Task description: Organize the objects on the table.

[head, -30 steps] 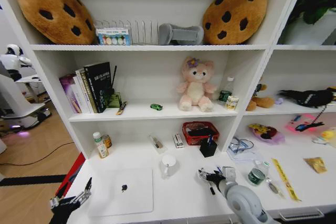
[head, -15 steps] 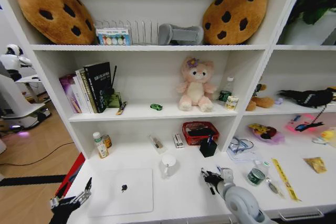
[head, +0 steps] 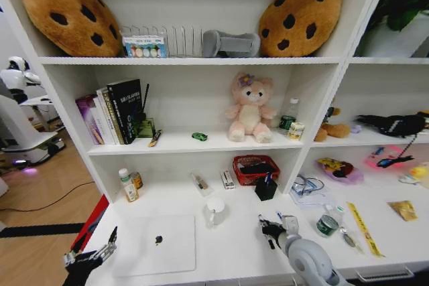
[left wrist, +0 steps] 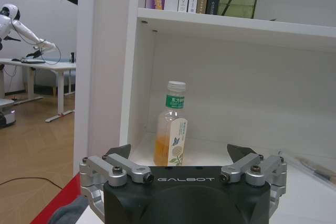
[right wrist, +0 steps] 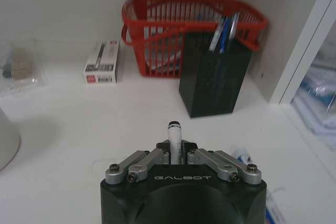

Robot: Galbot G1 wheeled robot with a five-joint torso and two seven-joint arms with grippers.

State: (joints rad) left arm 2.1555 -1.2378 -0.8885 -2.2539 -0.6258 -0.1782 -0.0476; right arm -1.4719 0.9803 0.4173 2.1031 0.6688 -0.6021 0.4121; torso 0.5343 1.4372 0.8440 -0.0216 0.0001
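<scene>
Head view: the right gripper (head: 270, 227) has shifted slightly rightward and back toward the shelving over the last second, with its jaws closed on a pen (head: 269, 237). It sits low above the tabletop (head: 234, 239), in front of the black pen holder (head: 266, 187) and the red basket (head: 255, 167). The left gripper (head: 90, 256) is parked at the near left edge of the tabletop, beside the silver laptop (head: 157, 244), which lies flat and closed. A white mug (head: 215, 209) stands between the laptop and the right gripper. A small green toy car (head: 200, 136) rests on the middle shelf, left of the pink plush bear (head: 250, 108).

Left wrist view: the left gripper (left wrist: 182, 156) has its jaws spread wide with nothing between them. It faces a juice bottle (left wrist: 172, 132) standing in the shelf bay.

Right wrist view: the right gripper (right wrist: 175, 148) has its jaws shut on the pen (right wrist: 174, 137), whose tip points toward the pen holder (right wrist: 216, 82). The holder already contains blue pens, and the red basket (right wrist: 152, 40) stands just behind it.

Judgement: the pen is secured and has drawn a little closer to the holder, so the task appears to be at the carrying stage, with placement not yet done.
</scene>
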